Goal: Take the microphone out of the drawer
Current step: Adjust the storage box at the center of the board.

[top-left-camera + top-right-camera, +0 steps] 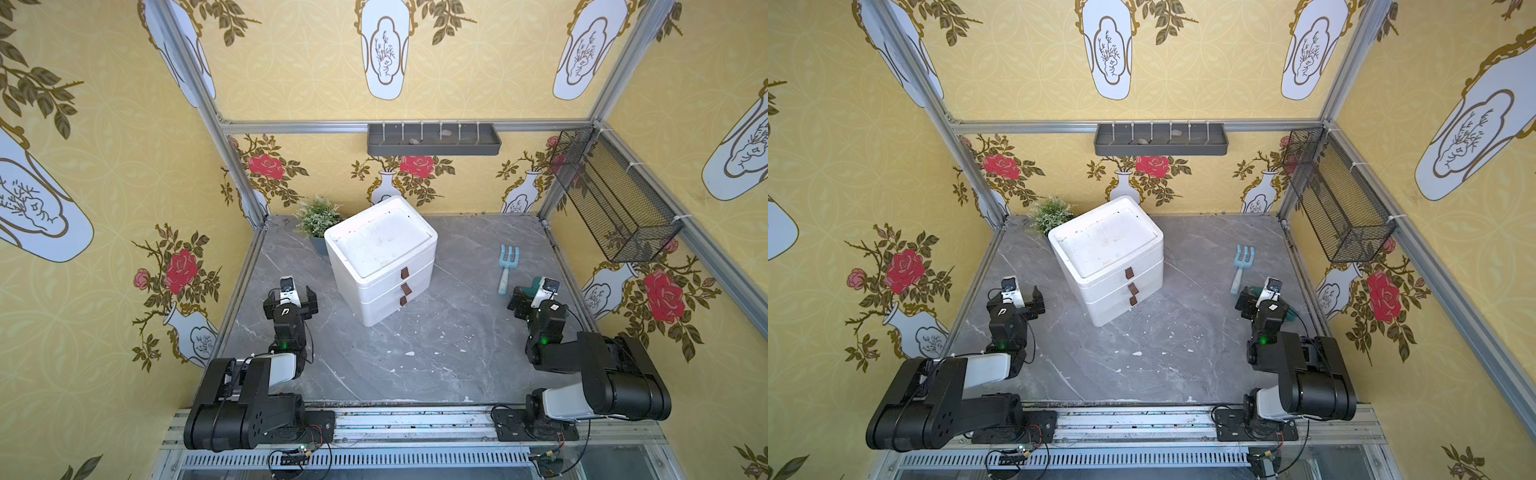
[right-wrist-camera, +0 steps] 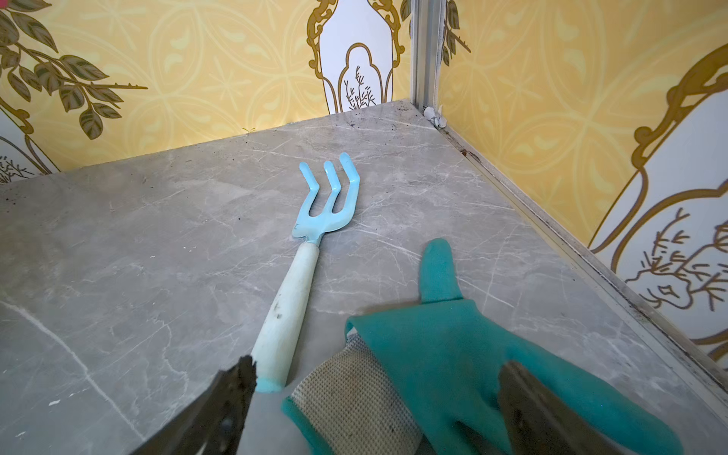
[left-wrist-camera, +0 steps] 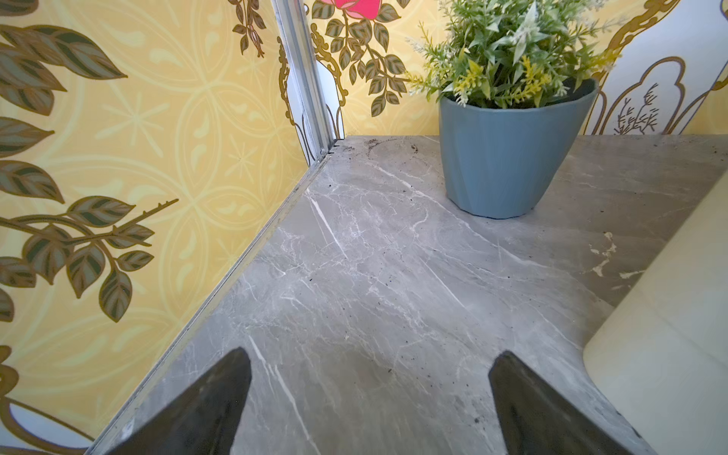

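Note:
A white three-drawer unit (image 1: 380, 249) (image 1: 1104, 245) stands in the middle of the grey marble table, turned at an angle. Each of its three drawers has a brown pull tab (image 1: 404, 273), and all are pushed in. The microphone is hidden. My left gripper (image 1: 291, 291) (image 1: 1016, 293) hovers left of the unit, open and empty; in the left wrist view (image 3: 372, 352) only bare table lies between its fingers, and the unit's side (image 3: 669, 335) shows at the edge. My right gripper (image 1: 536, 291) (image 1: 1264, 293) (image 2: 378, 362) is open at the table's right, above a green glove.
A potted plant (image 1: 318, 218) (image 3: 508, 157) stands behind the unit at the back left. A light-blue garden fork (image 1: 507, 266) (image 2: 307, 244) and a green glove (image 2: 453, 354) lie at the right. A wire basket (image 1: 611, 195) hangs on the right wall, a grey shelf (image 1: 434, 141) on the back wall.

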`<state>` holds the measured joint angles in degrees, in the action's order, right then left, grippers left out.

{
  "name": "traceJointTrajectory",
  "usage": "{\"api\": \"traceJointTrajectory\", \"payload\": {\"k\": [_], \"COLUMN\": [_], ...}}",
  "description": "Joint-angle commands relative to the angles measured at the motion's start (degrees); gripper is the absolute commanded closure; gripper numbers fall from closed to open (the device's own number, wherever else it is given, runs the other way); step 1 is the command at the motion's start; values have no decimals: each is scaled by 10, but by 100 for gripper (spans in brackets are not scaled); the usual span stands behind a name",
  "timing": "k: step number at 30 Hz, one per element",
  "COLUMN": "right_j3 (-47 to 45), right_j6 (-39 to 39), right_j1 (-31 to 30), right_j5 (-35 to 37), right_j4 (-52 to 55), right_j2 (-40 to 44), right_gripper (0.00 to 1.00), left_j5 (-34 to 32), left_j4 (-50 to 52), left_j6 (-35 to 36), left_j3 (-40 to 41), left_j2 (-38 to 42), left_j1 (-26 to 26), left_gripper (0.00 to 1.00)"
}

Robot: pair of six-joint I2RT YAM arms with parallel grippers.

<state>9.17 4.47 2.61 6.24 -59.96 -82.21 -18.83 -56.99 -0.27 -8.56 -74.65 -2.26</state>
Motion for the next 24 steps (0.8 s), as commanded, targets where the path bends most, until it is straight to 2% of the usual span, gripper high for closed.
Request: {"api": "traceJointTrajectory", "payload": {"k": [1,19,21,24], "right_j3": [1,5,3,43], "right_j6": [0,3,-3,-12], "right_j1": [-1,12,2,-31], "right_j5": [-3,-23,9,67], "right_j4": [-10,-2,-7,112], "right_j2": [1,1,9,76], "right_gripper": [2,2,2,2], "left_j5": [4,3,0,-58], "left_j4": [-17,-9,-8,-18], "left_j6": [0,-1,-1,7], "left_j3": [1,-1,-1,4], "left_j2": [-1,1,3,5], "left_j1": [1,0,0,-30], "left_gripper": [0,0,0,0]}}
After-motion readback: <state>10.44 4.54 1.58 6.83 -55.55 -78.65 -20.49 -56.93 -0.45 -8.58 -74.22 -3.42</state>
